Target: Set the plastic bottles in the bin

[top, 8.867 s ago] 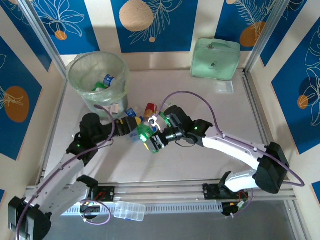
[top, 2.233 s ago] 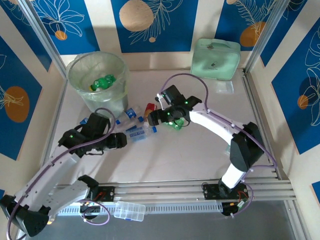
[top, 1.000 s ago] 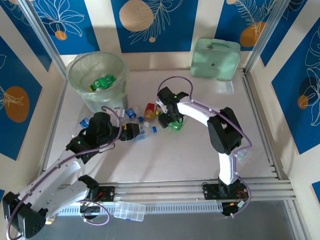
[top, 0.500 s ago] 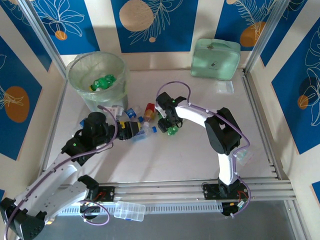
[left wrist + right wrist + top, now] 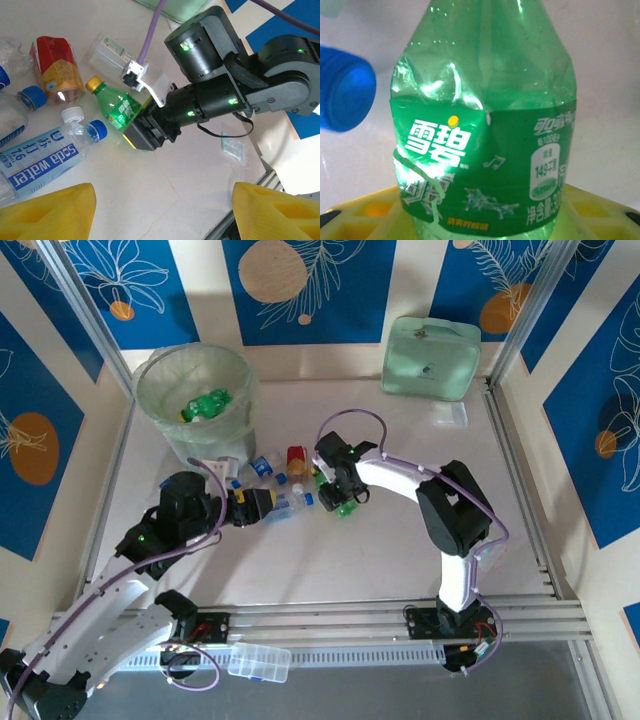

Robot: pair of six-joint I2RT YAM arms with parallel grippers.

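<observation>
Green bottle (image 5: 119,109) — cap pointing away from right gripper (image 5: 140,124) clamping it; left gripper (image 5: 162,212) spread.

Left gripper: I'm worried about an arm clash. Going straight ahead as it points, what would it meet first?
Likely the right gripper, shut on the green bottle, beyond some bare table. The soda water bottle lies just left of that line. Depth is unclear.
</observation>
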